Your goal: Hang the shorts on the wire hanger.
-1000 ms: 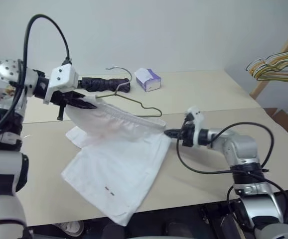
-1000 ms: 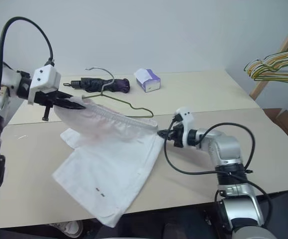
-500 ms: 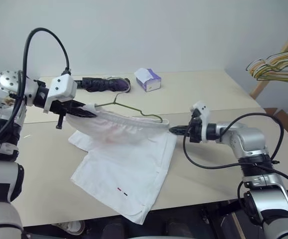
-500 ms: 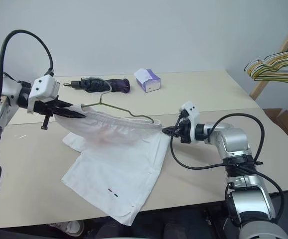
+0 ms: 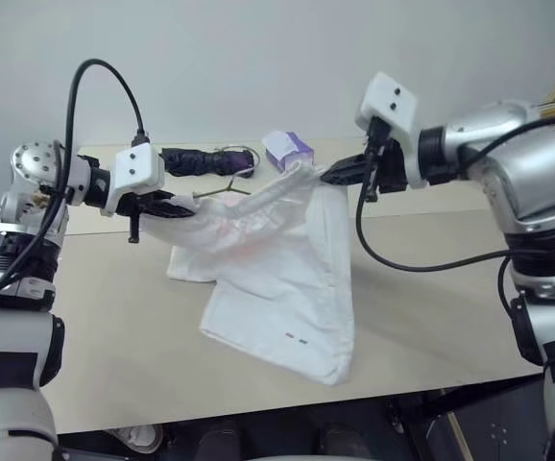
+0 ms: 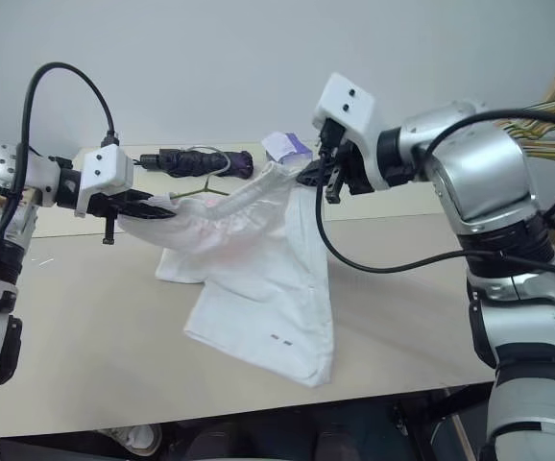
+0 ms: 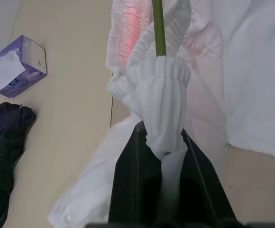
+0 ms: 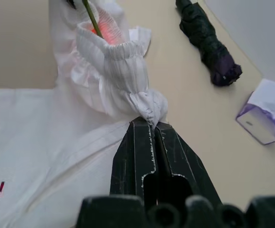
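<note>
I see the shorts (image 5: 277,259), white with a pink-tinged waistband, hanging over the table (image 5: 105,327), hem touching it. Left claw (image 5: 186,206) and right claw (image 5: 327,176) each pinch a waistband end. The hanger (image 7: 158,28) runs inside the waistband. Behind lie an umbrella (image 5: 201,159) and tissue box (image 5: 287,151). No legible writing.

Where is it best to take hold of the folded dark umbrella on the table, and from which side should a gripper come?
Probably at the middle of the umbrella, on its folded canopy. It lies flat and lengthwise near the table's far edge, so a gripper would best come from above with its fingers across the narrow width. The middle looks even and soft. The tissue box stands apart from it, near one end.
</note>
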### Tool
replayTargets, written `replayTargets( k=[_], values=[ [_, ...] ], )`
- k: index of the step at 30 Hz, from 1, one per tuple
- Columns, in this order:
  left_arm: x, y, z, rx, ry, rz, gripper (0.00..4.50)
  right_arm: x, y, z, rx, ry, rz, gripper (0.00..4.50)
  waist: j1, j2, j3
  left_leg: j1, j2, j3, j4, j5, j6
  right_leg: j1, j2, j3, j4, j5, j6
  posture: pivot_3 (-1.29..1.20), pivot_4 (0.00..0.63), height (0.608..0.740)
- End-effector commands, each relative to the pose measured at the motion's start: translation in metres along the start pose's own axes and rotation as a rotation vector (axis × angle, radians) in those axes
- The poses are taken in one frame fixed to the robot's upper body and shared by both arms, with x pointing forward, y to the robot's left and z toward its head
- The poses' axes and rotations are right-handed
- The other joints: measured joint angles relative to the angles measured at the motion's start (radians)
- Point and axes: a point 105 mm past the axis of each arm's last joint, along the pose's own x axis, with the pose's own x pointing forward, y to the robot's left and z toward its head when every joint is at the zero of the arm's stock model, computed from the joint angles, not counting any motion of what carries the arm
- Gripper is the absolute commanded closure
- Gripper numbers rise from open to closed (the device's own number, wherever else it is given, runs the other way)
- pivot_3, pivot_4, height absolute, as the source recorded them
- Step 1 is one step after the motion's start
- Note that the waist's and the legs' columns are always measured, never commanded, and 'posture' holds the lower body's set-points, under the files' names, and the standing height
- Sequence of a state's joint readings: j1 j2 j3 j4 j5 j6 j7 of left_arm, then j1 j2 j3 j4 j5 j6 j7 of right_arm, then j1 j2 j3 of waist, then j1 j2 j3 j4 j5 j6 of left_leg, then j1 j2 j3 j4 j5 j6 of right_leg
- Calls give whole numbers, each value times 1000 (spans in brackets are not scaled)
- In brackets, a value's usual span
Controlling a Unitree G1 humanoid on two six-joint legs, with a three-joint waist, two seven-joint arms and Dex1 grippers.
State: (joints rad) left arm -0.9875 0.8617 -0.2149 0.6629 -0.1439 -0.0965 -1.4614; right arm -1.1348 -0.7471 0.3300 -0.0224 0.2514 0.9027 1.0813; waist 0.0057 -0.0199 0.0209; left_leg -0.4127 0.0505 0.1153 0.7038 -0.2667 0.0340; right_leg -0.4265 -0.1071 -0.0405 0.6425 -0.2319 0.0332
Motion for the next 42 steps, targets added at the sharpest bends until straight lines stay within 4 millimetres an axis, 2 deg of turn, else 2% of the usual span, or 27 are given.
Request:
replayTargets(
  k=[1,5,11,20,24,30,35,39,42],
  values=[
    [-8,9,16,29,-63,69,4500,8,3,-2,-87,17,0,4431,1,0,0,0,0,0,0,0,0,0,0,0,0,0,0,53,0,740],
    [-7,2,16,14,-87,55,4500,20,-2,-4,-92,8,-60,4431,0,0,0,0,0,0,1,0,0,-1,-1,0,2,0,0,60,0,740],
    [4,-13,6,13,-56,12,4500,24,-5,8,-119,-44,-95,4431,-3,0,0,0,0,0,1,1,-2,-1,0,0,5,0,0,62,0,740],
    [9,-6,18,-10,-125,60,4500,29,11,-3,-231,-9,-11,4431,3,0,0,0,-1,0,1,1,-1,0,0,0,4,0,0,59,0,740],
    [8,-8,18,2,-121,53,4500,31,5,-10,-255,17,-47,3418,1,0,0,0,-1,0,1,1,-2,0,0,0,4,0,0,58,0,740],
    [7,-7,18,-1,-123,57,4500,33,4,-19,-310,46,-48,1285,0,0,0,0,-1,0,1,1,-2,0,0,0,4,0,0,60,0,740],
    [8,-8,17,-1,-120,49,4500,29,11,-17,-310,11,13,1285,0,0,0,0,-1,0,1,1,-2,0,0,0,3,0,0,59,0,740],
    [7,-9,16,13,-111,40,4500,22,10,-4,-166,-39,71,1285,0,0,0,0,-1,0,1,1,-2,0,0,0,3,0,0,57,0,740],
    [7,-9,19,20,-117,37,4500,21,5,4,-124,-54,88,1285,-1,0,0,0,-1,0,1,1,-2,0,0,0,3,0,0,54,0,740]
  ],
)
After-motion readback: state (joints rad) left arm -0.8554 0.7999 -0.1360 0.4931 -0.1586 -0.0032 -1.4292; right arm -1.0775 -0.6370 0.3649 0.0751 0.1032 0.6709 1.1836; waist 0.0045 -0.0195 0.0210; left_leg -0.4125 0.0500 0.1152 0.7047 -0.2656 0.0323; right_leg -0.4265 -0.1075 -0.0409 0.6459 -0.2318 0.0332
